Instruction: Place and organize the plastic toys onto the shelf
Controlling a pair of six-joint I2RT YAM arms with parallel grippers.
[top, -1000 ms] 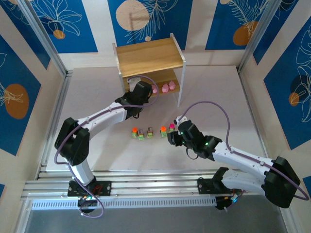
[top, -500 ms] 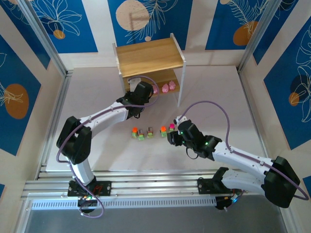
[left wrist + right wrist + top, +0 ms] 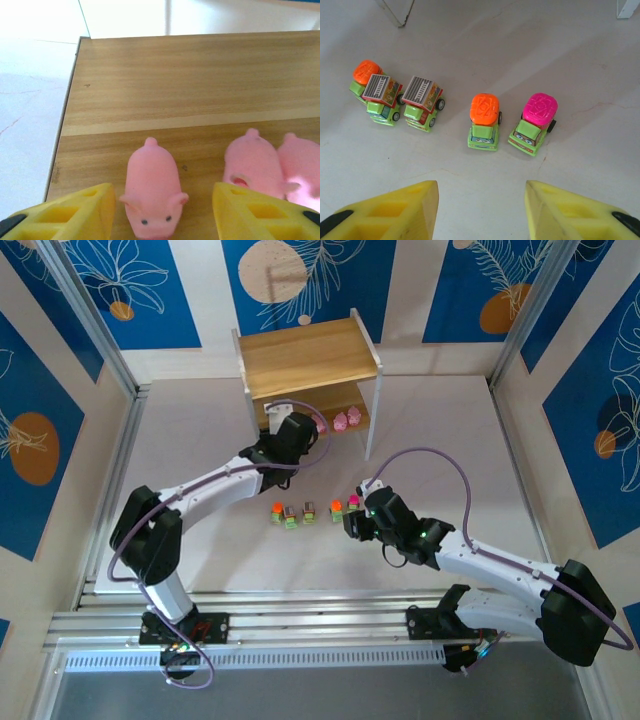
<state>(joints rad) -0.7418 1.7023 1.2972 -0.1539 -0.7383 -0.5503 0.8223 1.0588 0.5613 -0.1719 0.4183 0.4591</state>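
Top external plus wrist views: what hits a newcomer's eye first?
The pink pig standing on the lower board of the shelf, between the open jaws of the left gripper, with two more pigs at its side. Then the row of five green toy trucks on the white table, below the right gripper with its jaws apart.

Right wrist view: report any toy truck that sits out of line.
The three left trucks are bunched: the far-left orange-topped truck sits tucked behind a ladder-topped truck, and the second ladder-topped truck stands skewed. Nothing is tipped.
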